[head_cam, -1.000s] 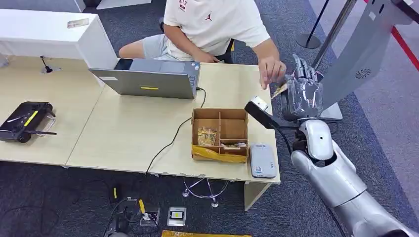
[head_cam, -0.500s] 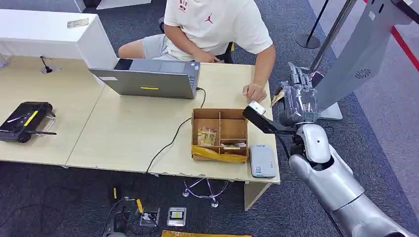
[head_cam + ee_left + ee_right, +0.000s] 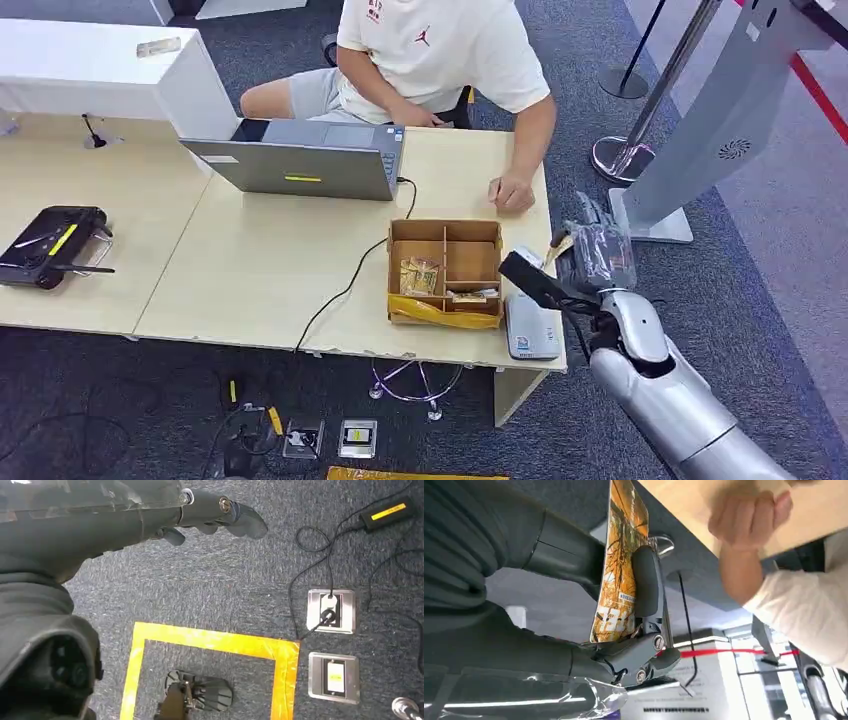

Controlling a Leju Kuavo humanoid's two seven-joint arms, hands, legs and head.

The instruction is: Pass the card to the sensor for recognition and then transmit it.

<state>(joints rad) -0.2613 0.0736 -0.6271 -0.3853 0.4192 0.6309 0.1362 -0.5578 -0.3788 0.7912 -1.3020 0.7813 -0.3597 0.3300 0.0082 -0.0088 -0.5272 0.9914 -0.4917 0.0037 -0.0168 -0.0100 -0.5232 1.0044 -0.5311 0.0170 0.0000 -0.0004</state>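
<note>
My right hand [image 3: 596, 256] hangs just off the table's right edge, level with the cardboard box [image 3: 445, 272]. It pinches an orange-and-yellow printed card [image 3: 620, 565] between its thumb and fingers; from the head view the card [image 3: 558, 243] shows as a small sliver at the hand's left side. The sensor, a flat grey-white reader [image 3: 530, 325], lies at the table's front right corner, just below and left of the hand. The box holds more cards in its compartments. My left hand [image 3: 210, 515] hangs over the carpet with its fingers apart and nothing in them.
A person sits behind the table with a fist [image 3: 512, 192] resting on it near the right edge. A laptop [image 3: 300, 165] with its cable stands behind the box, and a black device [image 3: 50, 245] lies far left. A grey kiosk [image 3: 700, 120] and a stanchion base [image 3: 620, 155] stand to the right.
My right hand has come down and back toward me with the card, from near the person's hand to beside the box. The person's hand has drawn back and now rests on the table.
</note>
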